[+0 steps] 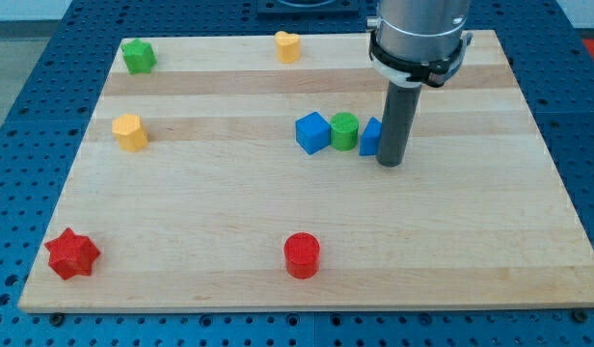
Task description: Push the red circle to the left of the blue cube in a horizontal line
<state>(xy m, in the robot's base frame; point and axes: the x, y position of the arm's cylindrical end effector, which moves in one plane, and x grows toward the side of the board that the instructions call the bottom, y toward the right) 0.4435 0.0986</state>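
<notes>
The red circle [302, 255] sits near the view's bottom, at the middle of the wooden board [229, 212]. The blue cube [312, 132] stands in the board's middle, with a green round block [344, 130] touching its right side. A second blue block [371, 138] sits right of the green one, partly hidden behind my rod. My tip [391, 163] rests on the board against that second blue block's right side, far up and to the right of the red circle.
A red star [72, 253] lies at the bottom left. A yellow block [130, 132] sits at the left, a green block [139, 56] at the top left, and a yellow heart [288, 46] at the top middle.
</notes>
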